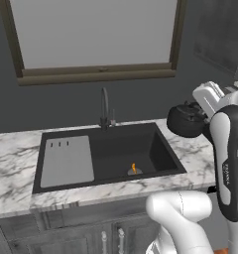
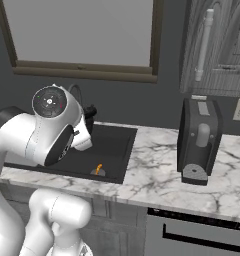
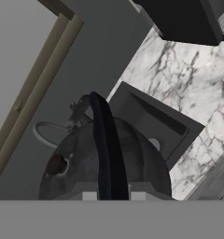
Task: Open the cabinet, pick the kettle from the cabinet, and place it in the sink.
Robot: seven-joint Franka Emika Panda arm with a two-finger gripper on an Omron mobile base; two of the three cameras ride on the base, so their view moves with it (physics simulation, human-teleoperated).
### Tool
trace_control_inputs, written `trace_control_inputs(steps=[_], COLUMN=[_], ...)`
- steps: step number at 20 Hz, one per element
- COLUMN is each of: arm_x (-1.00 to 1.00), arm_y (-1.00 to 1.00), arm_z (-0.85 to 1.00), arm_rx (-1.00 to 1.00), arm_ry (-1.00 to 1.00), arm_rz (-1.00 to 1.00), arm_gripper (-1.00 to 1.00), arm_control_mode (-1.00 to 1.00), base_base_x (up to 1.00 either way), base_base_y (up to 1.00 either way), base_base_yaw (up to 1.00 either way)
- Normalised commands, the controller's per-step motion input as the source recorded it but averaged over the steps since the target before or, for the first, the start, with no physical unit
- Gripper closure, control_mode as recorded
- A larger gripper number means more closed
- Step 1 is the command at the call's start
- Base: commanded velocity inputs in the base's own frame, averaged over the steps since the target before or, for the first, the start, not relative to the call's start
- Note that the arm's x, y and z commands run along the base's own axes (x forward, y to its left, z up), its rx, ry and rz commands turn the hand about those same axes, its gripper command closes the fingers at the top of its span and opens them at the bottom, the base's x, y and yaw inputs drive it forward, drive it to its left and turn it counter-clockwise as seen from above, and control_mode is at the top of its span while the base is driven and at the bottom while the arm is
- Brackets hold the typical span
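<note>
High up at the sink (image 1: 141, 149), we carry the kettle (image 1: 186, 120), apparently with the fingers clamped on its handle, so fetching looks done and only placing it in the basin remains.
</note>
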Motion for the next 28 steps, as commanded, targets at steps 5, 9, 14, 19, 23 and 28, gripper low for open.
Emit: trace_control_inputs(steps=[5,9,14,19,23,28], arm_x=[0.00,0.00,0.00,0.00,0.00,0.00], arm_y=[0.00,0.00,0.00,0.00,0.00,0.00], arm_z=[0.00,0.00,0.00,0.00,0.00,0.00], arm_rx=[0.00,0.00,0.00,0.00,0.00,0.00], arm_ry=[0.00,0.00,0.00,0.00,0.00,0.00], arm_rz=[0.00,0.00,0.00,0.00,0.00,0.00], arm_gripper=[1.00,1.00,1.00,1.00,1.00,1.00], arm_control_mode=[1.00,1.00,1.00,1.00,1.00,-1.00], base_base_x=[0.00,0.00,0.00,0.00,0.00,0.00], base_base_y=[0.00,0.00,0.00,0.00,0.00,0.00], base_base_yaw=[0.00,0.00,0.00,0.00,0.00,0.00])
